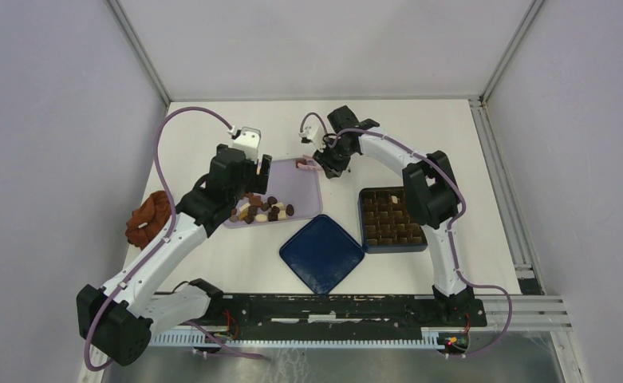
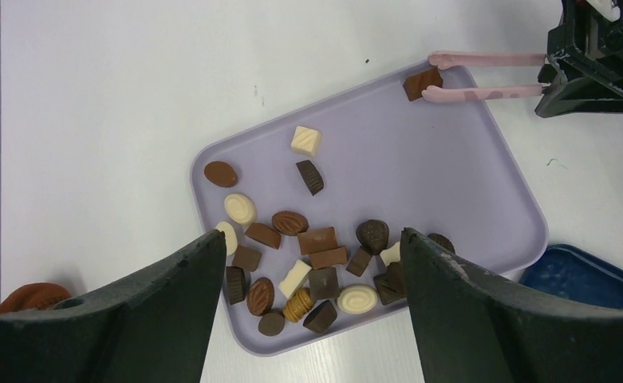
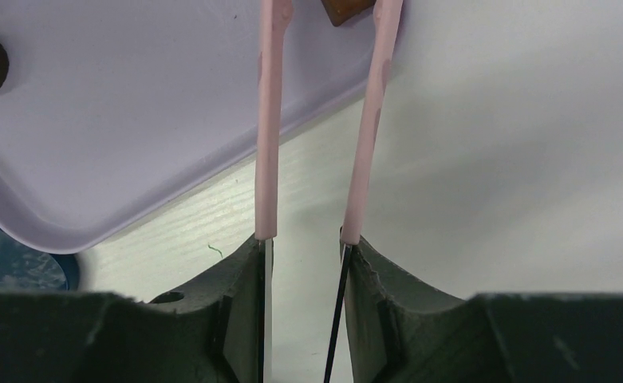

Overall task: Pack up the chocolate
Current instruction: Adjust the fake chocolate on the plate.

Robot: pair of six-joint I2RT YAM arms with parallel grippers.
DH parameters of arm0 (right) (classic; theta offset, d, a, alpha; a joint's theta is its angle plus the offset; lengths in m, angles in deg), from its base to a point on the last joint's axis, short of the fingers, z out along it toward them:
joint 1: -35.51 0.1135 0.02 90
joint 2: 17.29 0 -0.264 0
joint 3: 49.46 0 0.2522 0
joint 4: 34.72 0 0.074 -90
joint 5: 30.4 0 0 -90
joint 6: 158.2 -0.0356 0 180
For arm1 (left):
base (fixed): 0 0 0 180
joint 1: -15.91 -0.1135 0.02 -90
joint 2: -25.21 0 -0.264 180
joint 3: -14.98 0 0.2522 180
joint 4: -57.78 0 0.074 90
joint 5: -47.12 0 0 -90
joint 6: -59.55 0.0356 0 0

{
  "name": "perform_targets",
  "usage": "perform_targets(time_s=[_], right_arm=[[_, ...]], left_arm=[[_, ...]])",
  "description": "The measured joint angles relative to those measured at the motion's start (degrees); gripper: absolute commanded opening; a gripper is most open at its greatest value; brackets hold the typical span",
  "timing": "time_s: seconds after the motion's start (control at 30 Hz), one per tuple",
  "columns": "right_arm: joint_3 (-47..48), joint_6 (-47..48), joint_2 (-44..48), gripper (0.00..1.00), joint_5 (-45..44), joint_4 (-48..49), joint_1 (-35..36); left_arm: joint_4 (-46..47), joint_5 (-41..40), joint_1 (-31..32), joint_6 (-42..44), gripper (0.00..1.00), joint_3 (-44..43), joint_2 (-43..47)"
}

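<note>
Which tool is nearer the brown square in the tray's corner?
Right. The right tool holds tongs whose tips flank the square; the left tool hovers above the pile across the tray.

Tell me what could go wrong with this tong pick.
1. The brown chocolate sits between just the tips of the pink tongs, at the tray corner; it may slip out onto the table.
2. The right pincer grips thin tong arms; they could twist.

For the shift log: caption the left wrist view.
Open left gripper above lavender tray of mixed chocolates; pink tongs in the right gripper bracket a brown piece at the tray corner.
</note>
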Motion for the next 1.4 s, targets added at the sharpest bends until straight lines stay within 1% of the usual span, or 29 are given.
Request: perform_targets(time_s=[0.3, 0.6, 0.87, 1.13, 1.3, 1.4], right_arm=[[1.1, 0.1, -2.4, 0.41, 0.1, -0.5, 0.9], [1.1, 1.3, -2.5, 0.43, 0.9, -1.5, 2.3], [3.6, 1.4, -3.2, 0.43, 0.8, -2.6, 3.6], [4.0, 1.3, -3.5, 0.42, -0.1, -2.6, 5.0], [5.9, 1.3, -4.9, 0.4, -0.3, -2.8, 5.5], [6.0, 1.3, -5.0, 0.36, -0.2, -2.8, 5.6]], left_arm=[[0.0, -0.5, 0.0, 0.0, 0.85, 0.0, -0.2], [0.0, -0.4, 0.0, 0.0, 0.85, 0.0, -0.3], [0.0, -0.4, 0.0, 0.1, 0.85, 0.0, -0.3], [0.0, -0.2, 0.0, 0.1, 0.85, 0.0, -0.7], [0.0, -0.2, 0.0, 0.1, 0.85, 0.0, -1.3], [0.0, -0.2, 0.0, 0.1, 0.85, 0.0, -1.3]])
